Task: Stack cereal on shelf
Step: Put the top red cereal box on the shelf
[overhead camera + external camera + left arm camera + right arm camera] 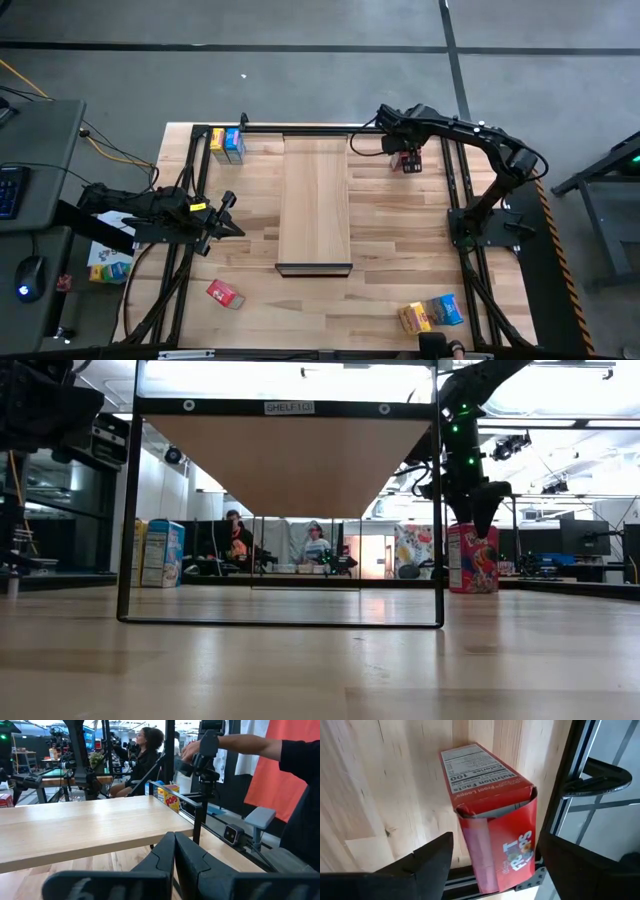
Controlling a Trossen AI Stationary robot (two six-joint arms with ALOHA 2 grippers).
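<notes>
The shelf [315, 205] is a pale board lying along the middle of the table, its dark lip [314, 268] toward the near edge. A red cereal box [492, 805] stands upright on the tabletop at the far right, beside the black frame rail. My right gripper [408, 152] hangs over it, pointing steeply down and open, one finger on each side of the box top [495, 775]; no contact shows. Other cereal boxes: yellow and blue [227, 143] at the far left, a red one [224, 293] at the near left, and yellow and blue [432, 314] at the near right. My left gripper [228, 215] waits shut at the left.
Black frame rails [455, 175] run along the table's sides and far edge, close to the red box. In the left wrist view a person's arm [250, 742] reaches over a stand beyond the table. A desk with a keyboard and mouse [28, 275] stands to the left.
</notes>
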